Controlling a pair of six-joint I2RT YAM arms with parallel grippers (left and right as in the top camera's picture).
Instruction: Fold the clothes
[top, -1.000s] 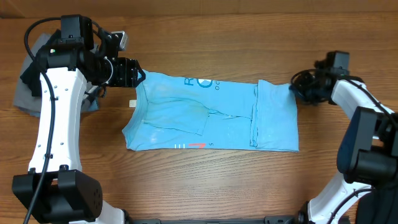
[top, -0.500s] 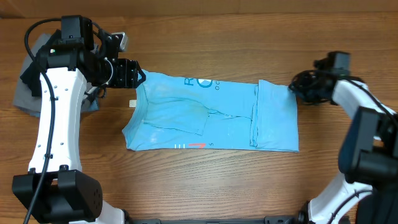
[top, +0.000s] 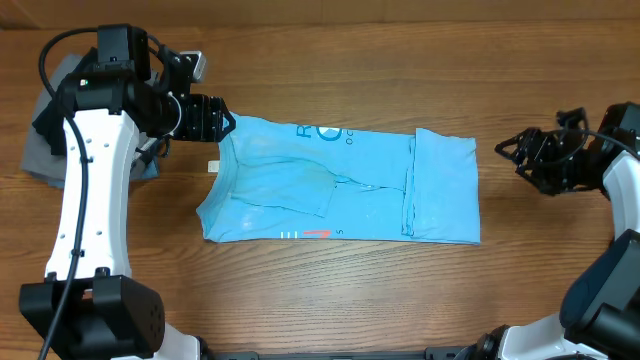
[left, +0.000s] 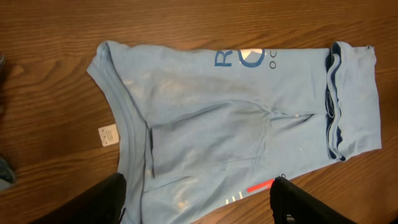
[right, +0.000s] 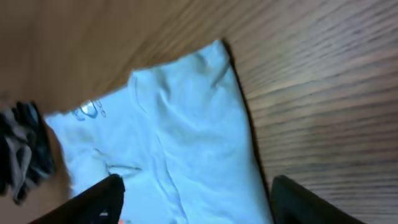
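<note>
At 9 o'clock on the counter (top: 330, 300), a heap of grey and black garments (top: 45, 150) is lying partly under the left arm. The left hand (top: 212, 120) is hovering at the 10 o'clock corner of the light blue T-shirt (top: 290, 195), its fingers (left: 109, 200) standing wide and gripping nothing. The T-shirt is lying flat at mid-counter, a sleeve turned in and its 3 o'clock end doubled over as a band (top: 442, 185). A small white tag (top: 213, 166) is showing at its 9 o'clock edge. The right hand (top: 522, 158) is sitting clear of the cloth at 3 o'clock, likewise wide and empty. Judgement: folding is standing part-way, between grips. The next move is calling for the right hand alone to go back to the cloth's 3 o'clock edge while the left stays put. Nothing is obstructing the cloth, though the heap is lying close to the left arm and may snag.
</note>
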